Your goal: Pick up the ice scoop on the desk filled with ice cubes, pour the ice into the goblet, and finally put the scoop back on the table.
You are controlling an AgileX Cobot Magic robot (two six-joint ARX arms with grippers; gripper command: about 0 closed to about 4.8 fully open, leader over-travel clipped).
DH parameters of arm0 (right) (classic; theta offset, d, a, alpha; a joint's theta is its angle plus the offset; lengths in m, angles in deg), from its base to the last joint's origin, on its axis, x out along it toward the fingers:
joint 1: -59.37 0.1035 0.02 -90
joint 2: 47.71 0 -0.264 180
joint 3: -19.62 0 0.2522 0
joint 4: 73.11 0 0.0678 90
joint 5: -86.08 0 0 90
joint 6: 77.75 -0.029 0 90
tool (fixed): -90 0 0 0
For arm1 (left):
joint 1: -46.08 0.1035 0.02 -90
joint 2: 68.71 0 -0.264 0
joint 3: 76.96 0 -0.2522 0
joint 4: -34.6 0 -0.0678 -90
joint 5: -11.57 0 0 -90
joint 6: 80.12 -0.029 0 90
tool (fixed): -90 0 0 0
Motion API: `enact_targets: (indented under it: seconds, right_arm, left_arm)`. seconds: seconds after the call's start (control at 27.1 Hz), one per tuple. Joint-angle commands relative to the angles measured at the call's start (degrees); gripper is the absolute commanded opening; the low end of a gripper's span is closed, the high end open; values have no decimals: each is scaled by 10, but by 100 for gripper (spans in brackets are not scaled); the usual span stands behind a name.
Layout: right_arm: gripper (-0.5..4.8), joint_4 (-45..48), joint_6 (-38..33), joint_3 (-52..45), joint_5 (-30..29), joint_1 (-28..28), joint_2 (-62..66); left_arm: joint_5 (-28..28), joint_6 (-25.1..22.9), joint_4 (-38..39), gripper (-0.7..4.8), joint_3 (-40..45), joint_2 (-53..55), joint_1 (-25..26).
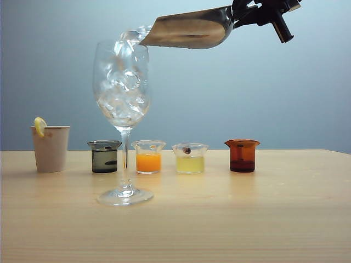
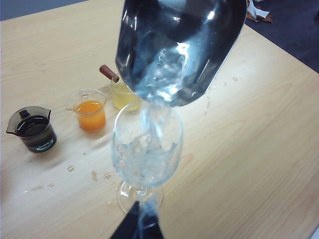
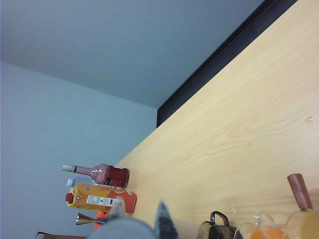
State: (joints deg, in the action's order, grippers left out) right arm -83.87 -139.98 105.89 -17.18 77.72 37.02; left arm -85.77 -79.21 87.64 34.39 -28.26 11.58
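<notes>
Along the back of the desk (image 1: 285, 219) stood a row of small vessels. Farthest left, a beige paper cup (image 1: 50, 149) carried a lemon slice (image 1: 40, 126) on its rim. Next came a smoky grey beaker (image 1: 104, 156) holding dark liquid, then a clear beaker (image 1: 148, 156) with orange liquid, a clear beaker (image 1: 190, 158) with pale yellow liquid, and an amber beaker (image 1: 242, 155) with a dark layer at its bottom.

The goblet (image 1: 123, 93) stood upright in front of that row, between the grey and orange beakers, its bowl heaped with ice cubes (image 1: 122, 90) almost to the rim. More ice was sliding from the mouth of the ice scoop (image 1: 189, 28) above it. The scoop was shiny silver, a deep rounded trough tilted mouth-down over the goblet's right rim, mirror-bright underneath in the left wrist view.

My right gripper (image 1: 258, 11) hung high at the upper right, pinching the scoop's handle end. My left gripper (image 2: 139, 226) hung high above the desk; only dark tips showed, so I could not tell whether it was spread or pressed together.
</notes>
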Motion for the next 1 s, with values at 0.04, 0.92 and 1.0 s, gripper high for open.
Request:
enact_targets:
  seconds: [0.04,0.92,1.0]
  right_arm:
    - [-6,21,-2,6,-2,1,-4]
    - [-6,-42,-27,28,-49,-45,8]
    - [-6,-32,-27,11,-59,-71,7]
  left_arm:
    - [0,-3,-4,-5,-1,-1,0]
    - [0,-3,-4,-5,-1,-1,0]
    - [0,-3,-4,-5,-1,-1,0]
